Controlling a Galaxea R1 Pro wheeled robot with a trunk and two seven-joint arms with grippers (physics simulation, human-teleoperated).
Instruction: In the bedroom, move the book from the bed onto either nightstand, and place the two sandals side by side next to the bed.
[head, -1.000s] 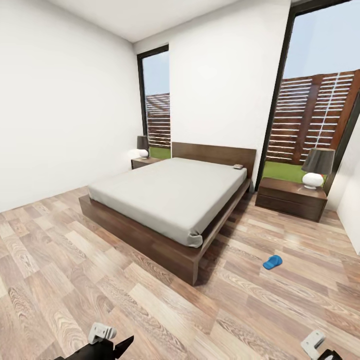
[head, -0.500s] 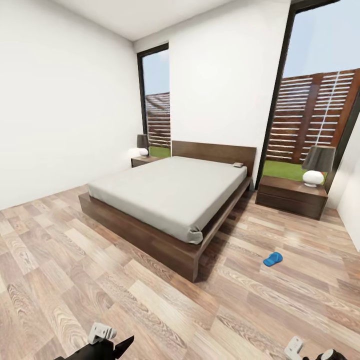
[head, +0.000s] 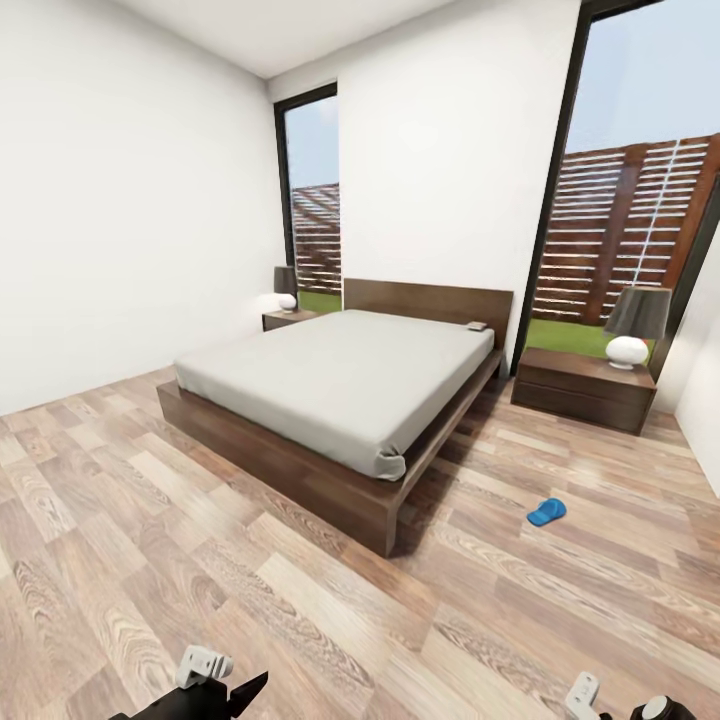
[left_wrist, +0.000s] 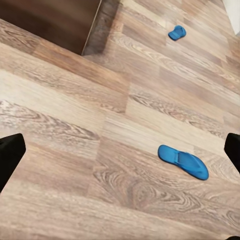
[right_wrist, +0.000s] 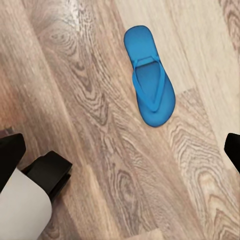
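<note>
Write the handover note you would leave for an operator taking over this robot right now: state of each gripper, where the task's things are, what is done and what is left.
Left gripper: open, empty, over the floor.
Right gripper: open, empty, over the floor.
Book: on the bed, at the far corner by the headboard, closest to the right-hand nightstand.
Near sandal: on the floor close to the robot.
Far sandal: on the floor off the bed's foot corner, well apart from the near one.
Done: nothing yet.
Left: move the book onto a nightstand; set both sandals side by side next to the bed.
</note>
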